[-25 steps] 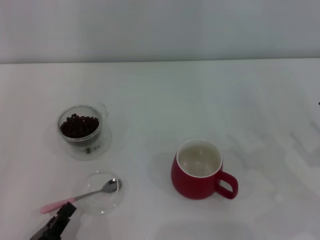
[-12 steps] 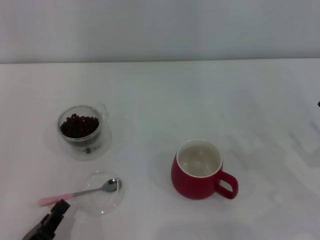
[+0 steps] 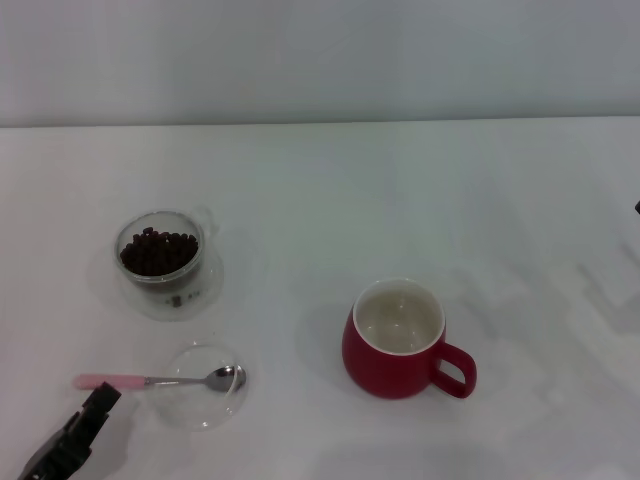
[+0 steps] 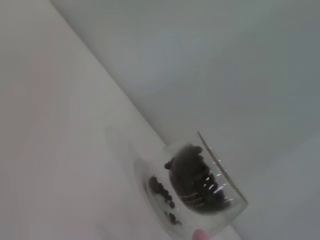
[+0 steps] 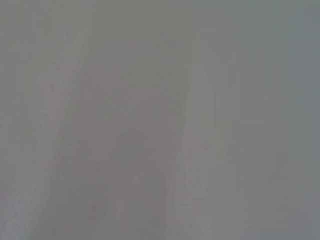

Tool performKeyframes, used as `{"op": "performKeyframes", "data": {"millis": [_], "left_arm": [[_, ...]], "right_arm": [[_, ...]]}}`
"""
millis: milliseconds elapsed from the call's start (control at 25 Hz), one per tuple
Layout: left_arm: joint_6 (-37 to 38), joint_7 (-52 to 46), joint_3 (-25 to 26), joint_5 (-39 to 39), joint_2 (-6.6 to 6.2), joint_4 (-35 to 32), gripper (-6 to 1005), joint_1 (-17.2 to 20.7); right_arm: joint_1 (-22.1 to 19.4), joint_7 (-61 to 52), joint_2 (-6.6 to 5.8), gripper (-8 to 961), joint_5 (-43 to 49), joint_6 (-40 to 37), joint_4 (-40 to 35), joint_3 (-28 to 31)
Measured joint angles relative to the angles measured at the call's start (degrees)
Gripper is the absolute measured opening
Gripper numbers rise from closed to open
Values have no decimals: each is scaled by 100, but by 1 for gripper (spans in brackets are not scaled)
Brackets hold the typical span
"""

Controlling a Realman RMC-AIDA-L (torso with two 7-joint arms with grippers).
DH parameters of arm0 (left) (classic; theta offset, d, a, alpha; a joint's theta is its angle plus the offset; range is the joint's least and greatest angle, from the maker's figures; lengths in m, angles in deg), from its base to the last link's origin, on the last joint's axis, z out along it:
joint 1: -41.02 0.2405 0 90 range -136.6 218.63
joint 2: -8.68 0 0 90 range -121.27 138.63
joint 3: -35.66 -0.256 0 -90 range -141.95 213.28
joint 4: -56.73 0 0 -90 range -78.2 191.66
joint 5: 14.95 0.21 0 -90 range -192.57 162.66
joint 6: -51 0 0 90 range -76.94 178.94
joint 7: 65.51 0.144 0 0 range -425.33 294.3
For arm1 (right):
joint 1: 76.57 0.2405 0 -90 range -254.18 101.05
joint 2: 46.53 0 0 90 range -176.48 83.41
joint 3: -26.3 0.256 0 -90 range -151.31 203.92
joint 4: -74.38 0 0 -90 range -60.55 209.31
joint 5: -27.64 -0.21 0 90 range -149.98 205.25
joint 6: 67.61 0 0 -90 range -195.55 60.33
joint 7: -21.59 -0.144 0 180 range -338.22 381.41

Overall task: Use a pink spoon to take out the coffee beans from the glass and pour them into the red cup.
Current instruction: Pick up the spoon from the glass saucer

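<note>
The pink spoon (image 3: 150, 381) lies flat on the table, its metal bowl resting in a flat clear glass dish (image 3: 205, 405) and its pink handle pointing left. My left gripper (image 3: 85, 418) is low at the near left, holding the handle. Behind the dish stands the glass (image 3: 160, 248) filled with coffee beans (image 3: 157, 252). The left wrist view shows the glass (image 4: 220, 200), the coffee beans (image 4: 192, 177) and the tip of the pink spoon (image 4: 200, 234). The red cup (image 3: 395, 340) stands to the right, white inside, handle facing right. My right gripper is out of view.
A clear saucer (image 3: 200, 290) lies under the glass with a few stray beans on it. The white table (image 3: 400, 190) runs back to a pale wall. A dark speck (image 3: 637, 208) shows at the right edge.
My left gripper has moved a little to the left, still holding the spoon. The spoon's handle has swung farther back, so it now lies level across the dish.
</note>
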Motion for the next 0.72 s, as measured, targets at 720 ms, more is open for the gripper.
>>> {"op": "performKeyframes", "data": {"millis": [720], "left_arm": [[-79,-617,4,-38,21,-155,257,-37]], "right_arm": [[115,8,-7,696,0,80,-42,0]]}}
